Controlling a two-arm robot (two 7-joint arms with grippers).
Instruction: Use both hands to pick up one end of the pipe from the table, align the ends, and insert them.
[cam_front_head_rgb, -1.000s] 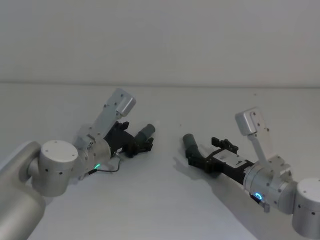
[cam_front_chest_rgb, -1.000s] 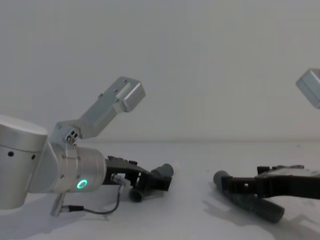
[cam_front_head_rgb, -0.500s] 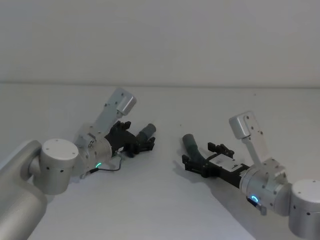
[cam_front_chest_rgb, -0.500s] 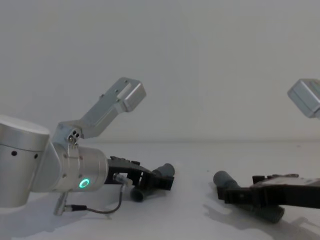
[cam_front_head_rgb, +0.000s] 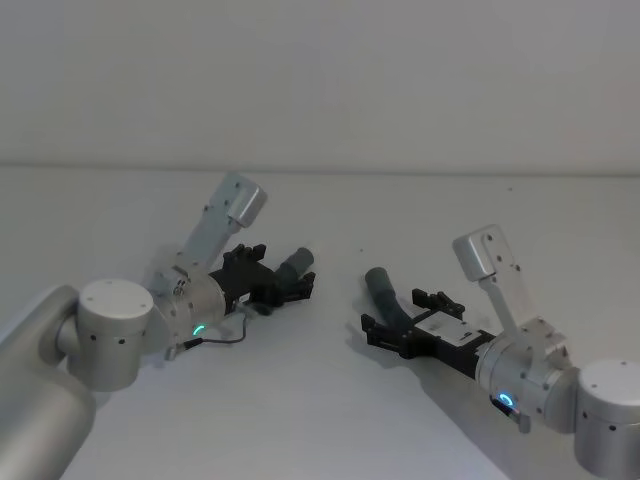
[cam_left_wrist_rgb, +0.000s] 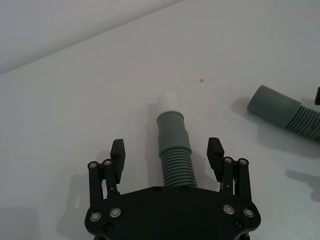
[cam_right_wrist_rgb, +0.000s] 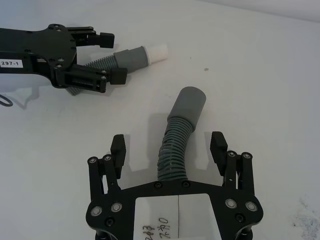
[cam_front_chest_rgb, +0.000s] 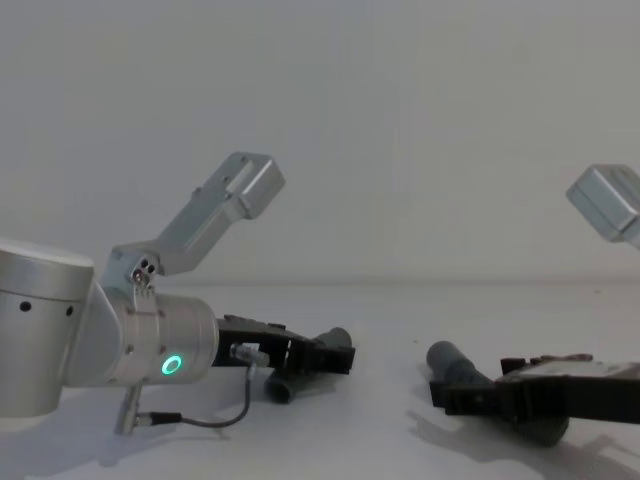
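Nearest, your right gripper (cam_right_wrist_rgb: 168, 141) lies low, its fingers spread astride the curved dark grey ribbed hose piece (cam_front_head_rgb: 384, 289) on the plain white surface (cam_front_head_rgb: 300, 400). Farther off, your left gripper (cam_left_wrist_rgb: 166, 147), likewise spread, straddles the straighter grey ribbed hose piece (cam_front_head_rgb: 292, 266) with a white-tipped cuff.

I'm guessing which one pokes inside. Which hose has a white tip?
The straight hose inside the open left claw: a white tip sticks out of its grey cuff. The bent hose at the right claw ends plain grey.
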